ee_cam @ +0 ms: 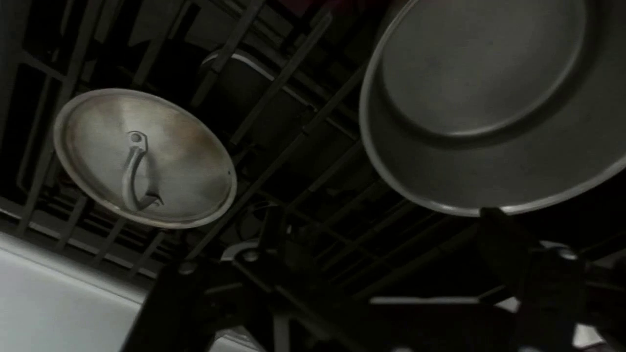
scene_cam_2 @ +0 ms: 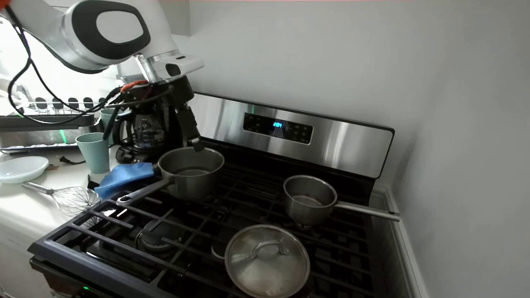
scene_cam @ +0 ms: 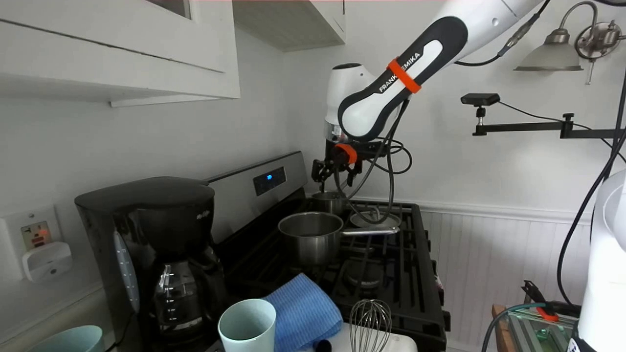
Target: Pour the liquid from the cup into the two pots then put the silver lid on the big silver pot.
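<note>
The silver lid [scene_cam_2: 267, 267] lay handle upward on the stove [scene_cam_2: 99, 275], toward the front corner by the side wall [scene_cam_2: 463, 157]. Behind it, the small pot [scene_cam_2: 307, 214] stood upright in the back corner, its handle reaching past the wall-side edge. The big silver pot [scene_cam_2: 196, 184] stood upright along the back edge, toward the counter [scene_cam_2: 18, 217], its own handle directed to the front edge. Above the stove hung the gripper [ee_cam: 383, 215], its fingers [scene_cam_2: 189, 126] set wide apart; in an exterior view one overlapped the big silver pot's rim, though contact could not be told. Farther off, the blue cloth [scene_cam_2: 128, 174] lay at the counter's stove-side edge, with the whisk [scene_cam_2: 54, 193] just beside it. Past these stood the mint cup [scene_cam_2: 96, 155], upright, near the coffee maker [scene_cam: 161, 220]; a second mint cup [scene_cam_2: 107, 115], partly hidden, stood farther back toward the counter's rear edge.
</note>
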### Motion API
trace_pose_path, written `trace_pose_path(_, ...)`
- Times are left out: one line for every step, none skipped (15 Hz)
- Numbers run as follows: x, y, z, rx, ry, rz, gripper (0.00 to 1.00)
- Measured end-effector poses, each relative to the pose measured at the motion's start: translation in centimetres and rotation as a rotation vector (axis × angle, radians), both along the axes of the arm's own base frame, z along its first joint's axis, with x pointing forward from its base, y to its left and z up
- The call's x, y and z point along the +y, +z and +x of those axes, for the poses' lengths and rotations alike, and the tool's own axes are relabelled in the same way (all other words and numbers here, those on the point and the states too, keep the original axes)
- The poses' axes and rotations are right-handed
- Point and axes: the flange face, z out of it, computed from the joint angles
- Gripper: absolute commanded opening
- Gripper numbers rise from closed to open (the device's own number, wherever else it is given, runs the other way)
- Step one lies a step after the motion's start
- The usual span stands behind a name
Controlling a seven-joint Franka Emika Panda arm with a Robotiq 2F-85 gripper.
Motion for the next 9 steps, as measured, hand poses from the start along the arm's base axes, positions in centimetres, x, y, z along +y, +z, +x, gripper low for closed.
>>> trace_pose_path(-1.5, 0.1, -0.2, 0.015, -0.013, -0.002, 1.0)
trace_pose_path(-2.9, 0.3, -0.4, 0.029, -0.021, -0.006, 1.0)
trace_pose_path(-4.1, 0.3, -0.6, 0.044, -0.021, -0.01, 1.0)
trace_pose_path(-5.3, 0.2, -0.8, 0.058, -0.016, -0.011, 1.0)
trace_pose_path(-6.4, 0.1, -1.1, 0.066, -0.01, -0.005, 1.0)
trace_pose_path(-7.3, -0.2, -1.3, 0.071, 0.002, 0.016, 1.0)
trace_pose_path(-8.2, -0.7, -1.5, 0.076, 0.016, 0.039, 1.0)
trace_pose_path(-9.0, -1.2, -1.8, 0.081, 0.026, 0.061, 1.0)
trace_pose_path(-9.8, -1.7, -2.1, 0.082, 0.031, 0.079, 1.0)
